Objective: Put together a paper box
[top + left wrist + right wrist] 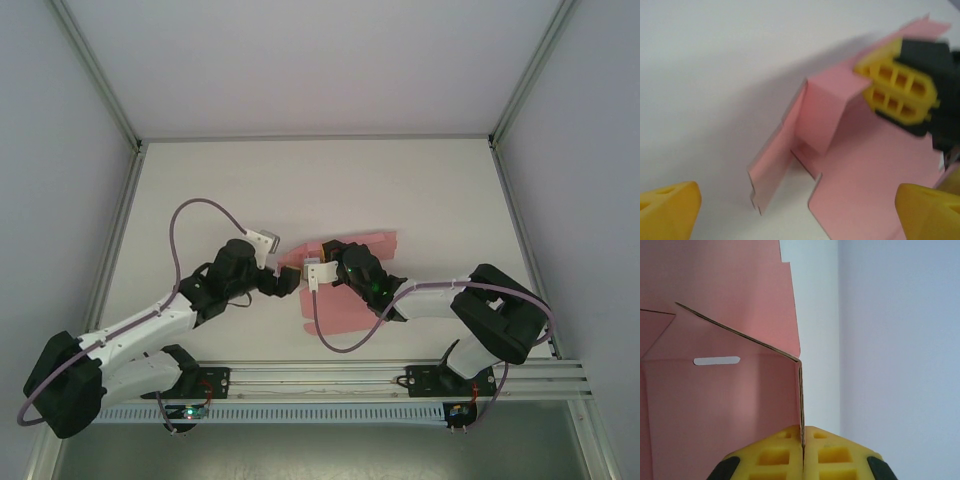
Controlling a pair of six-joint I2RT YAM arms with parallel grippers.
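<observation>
While both arm bases sit bolted along the near edge of the white worktop [300, 180], the two arms reach inward and meet around its middle. The left claw [288, 280] comes in from the near left corner, and the right claw [318, 265] from the near right corner.

The paper box [345, 305] lies between them as a pink, creased, die-cut sheet. It rests mostly flat around the middle of the worktop, a little closer to the near edge than to the far one.

Seen from the left wrist, the left claw [797, 215] stands wide. Its two yellow fingertips sit far apart at the bottom corners, gripping nothing, with the paper box [865, 170] just beyond them. One flap [820, 115] of the sheet is folded up from the flat part, beside a narrower strip at the left side.

Farther on in that view, the right claw [895, 85] pinches a raised edge of the card between its yellow fingers [890, 75].

From the right wrist, the right claw [803, 447] is closed tight on a thin upright edge of the paper box [715, 405]. A small white slot [716, 360] shows in the pink panel beyond.
</observation>
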